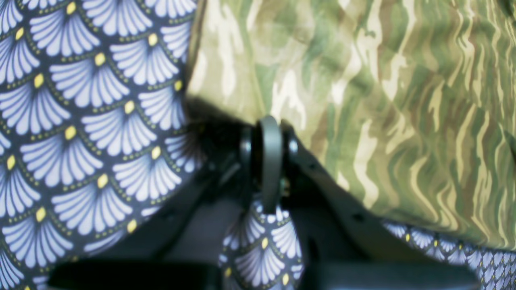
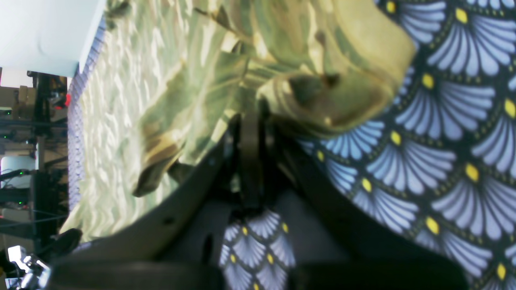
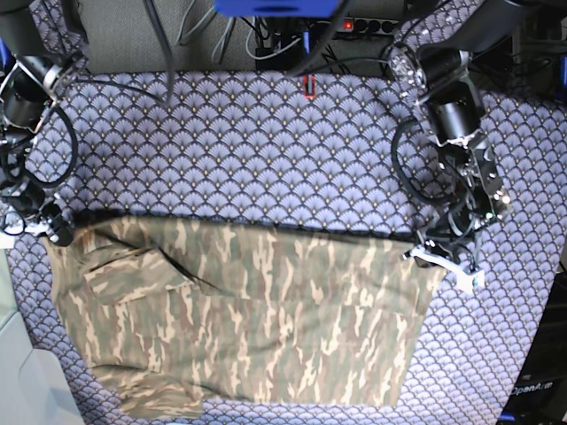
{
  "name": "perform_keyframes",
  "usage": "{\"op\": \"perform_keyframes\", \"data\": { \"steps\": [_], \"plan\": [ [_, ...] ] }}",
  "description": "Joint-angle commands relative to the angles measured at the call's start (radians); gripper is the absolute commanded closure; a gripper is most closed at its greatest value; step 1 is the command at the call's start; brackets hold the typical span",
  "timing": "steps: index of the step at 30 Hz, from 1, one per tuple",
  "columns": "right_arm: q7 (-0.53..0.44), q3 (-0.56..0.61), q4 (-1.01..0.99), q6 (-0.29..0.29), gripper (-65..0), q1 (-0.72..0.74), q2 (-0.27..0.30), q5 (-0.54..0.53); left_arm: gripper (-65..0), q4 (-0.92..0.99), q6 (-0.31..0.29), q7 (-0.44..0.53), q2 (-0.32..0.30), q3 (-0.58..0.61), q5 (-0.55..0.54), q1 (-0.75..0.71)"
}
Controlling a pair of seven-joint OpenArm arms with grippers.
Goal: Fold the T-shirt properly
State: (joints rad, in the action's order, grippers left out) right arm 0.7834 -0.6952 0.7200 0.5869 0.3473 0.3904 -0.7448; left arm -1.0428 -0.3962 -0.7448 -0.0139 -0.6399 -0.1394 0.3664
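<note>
The camouflage T-shirt (image 3: 257, 310) lies spread on the purple scallop-patterned cloth (image 3: 266, 142), with its far edge stretched straight between both grippers. My left gripper (image 3: 432, 250) is shut on the shirt's far right corner. In the left wrist view, the closed fingers (image 1: 268, 129) pinch the shirt's edge (image 1: 383, 100). My right gripper (image 3: 58, 232) is shut on the far left corner. In the right wrist view (image 2: 250, 117), bunched shirt fabric (image 2: 322, 80) sits at the closed jaws. A sleeve (image 3: 124, 266) lies folded over on the left.
Cables and a power strip (image 3: 266, 35) run along the table's back edge. A small red item (image 3: 308, 85) lies on the cloth at the back. A white surface (image 3: 18, 372) borders the table at the lower left and shows in the right wrist view (image 2: 44, 32).
</note>
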Motion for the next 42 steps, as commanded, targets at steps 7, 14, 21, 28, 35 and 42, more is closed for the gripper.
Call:
{"op": "perform_keyframes", "data": {
  "steps": [7, 14, 21, 28, 35, 42],
  "plan": [
    [-0.011, -0.007, 0.022, 0.018, 0.0, -0.09, 0.058, -0.088, -0.9, -0.024, -0.008, -0.051, -0.008, -0.004, -0.012, 0.016],
    [0.005, -0.007, 0.168, 0.075, 0.0, -0.239, 0.075, -0.19, -0.9, -0.184, -0.008, -0.054, -0.001, 0.001, -0.012, -0.074],
    [0.034, -0.008, 0.303, 0.075, 0.0, -0.383, 0.075, -0.322, -0.9, -0.336, -0.008, -0.213, 0.001, -0.007, -0.012, -0.128],
    [0.029, -0.008, 0.318, 0.107, 0.0, -0.509, 0.08, -0.436, -0.8, -0.541, -0.008, -0.275, 0.038, -0.007, -0.012, -0.264],
    [0.049, -0.005, 0.316, 0.111, 0.0, -0.575, 0.075, -0.434, -0.8, -0.586, -0.008, -0.269, 0.058, -0.005, -0.013, -0.327],
    [0.117, -0.007, 0.312, 0.111, -2.8, -0.571, 0.06, -0.433, -0.8, -0.581, -0.008, -0.262, 0.056, -0.005, -0.013, -0.341]
  ]
}}
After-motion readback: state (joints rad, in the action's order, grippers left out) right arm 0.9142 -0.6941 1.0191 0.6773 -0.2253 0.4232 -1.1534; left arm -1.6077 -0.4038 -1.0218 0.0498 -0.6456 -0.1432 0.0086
